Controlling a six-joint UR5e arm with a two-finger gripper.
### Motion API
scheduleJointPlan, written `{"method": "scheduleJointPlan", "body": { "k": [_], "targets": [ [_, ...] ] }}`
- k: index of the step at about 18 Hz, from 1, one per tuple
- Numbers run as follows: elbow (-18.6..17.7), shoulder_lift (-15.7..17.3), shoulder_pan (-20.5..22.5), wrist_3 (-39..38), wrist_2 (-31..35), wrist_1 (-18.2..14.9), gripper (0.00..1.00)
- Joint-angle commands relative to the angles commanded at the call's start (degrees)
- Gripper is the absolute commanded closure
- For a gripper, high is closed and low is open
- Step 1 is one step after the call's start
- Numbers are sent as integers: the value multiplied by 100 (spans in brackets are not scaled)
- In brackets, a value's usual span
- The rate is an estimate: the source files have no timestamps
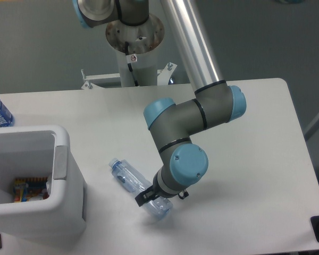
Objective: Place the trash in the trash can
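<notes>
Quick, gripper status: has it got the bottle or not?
Gripper: coming down above the bottle lying on the table, fingers open above its lower half. They have not closed on it.

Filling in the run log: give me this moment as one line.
gripper: open above clear bottle, lowering, not grasped | bottle: lying on table | trash can: left, some items inside
</notes>
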Motion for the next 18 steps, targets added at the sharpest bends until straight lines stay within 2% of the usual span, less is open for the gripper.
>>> {"method": "scheduleJointPlan", "body": {
  "k": [7,17,18],
  "targets": [
    [71,-176,-18,-9,9,9,0],
    [71,-264,-35,-26,88,18,0],
    [71,-264,-35,-26,88,18,4]
  ]
}}
